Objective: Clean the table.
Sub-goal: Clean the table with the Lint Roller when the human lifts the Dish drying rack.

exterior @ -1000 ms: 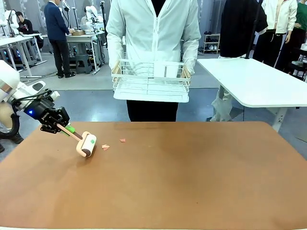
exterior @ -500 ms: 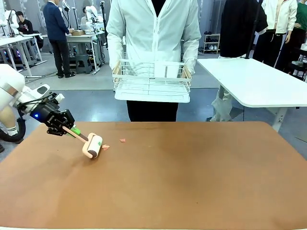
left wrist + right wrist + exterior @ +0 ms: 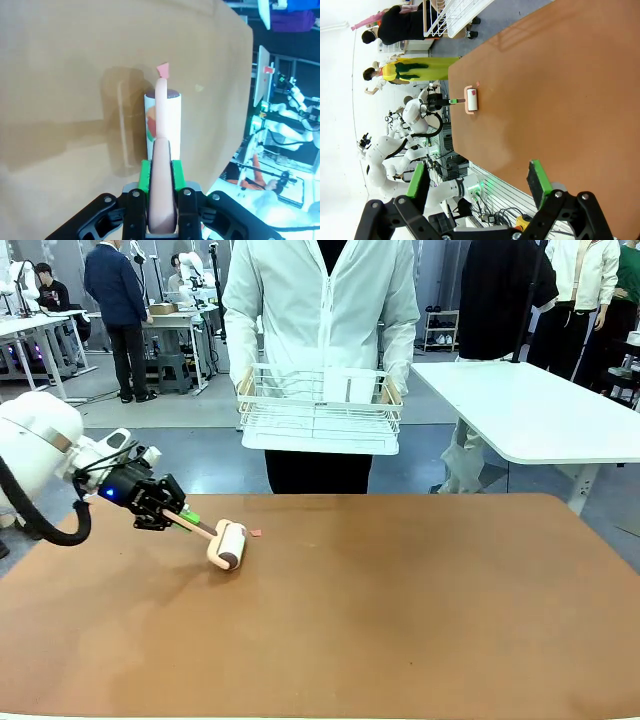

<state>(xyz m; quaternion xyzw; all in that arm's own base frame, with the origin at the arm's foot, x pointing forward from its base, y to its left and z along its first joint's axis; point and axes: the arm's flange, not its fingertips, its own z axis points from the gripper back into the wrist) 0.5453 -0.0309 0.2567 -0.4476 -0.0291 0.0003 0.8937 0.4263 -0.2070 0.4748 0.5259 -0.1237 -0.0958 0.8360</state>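
Currently the left gripper (image 3: 165,513) has its jaws pinched on the handle of the lint roller (image 3: 228,545). The handle's long axis runs straight out from the jaws, and the roller head is down on the table (image 3: 400,600). One pink scrap (image 3: 256,533) lies just past the roller's far end, roughly in line with the handle. The right gripper (image 3: 479,181) has its jaws spread and empty, well apart from the scrap. Judgement: the left arm is nearer, and the next stroke goes outward from the jaws, over the scrap.

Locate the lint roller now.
Front view: the lint roller sits on the table, far left side, handle clamped in the left gripper, a pink scrap just right of its head.
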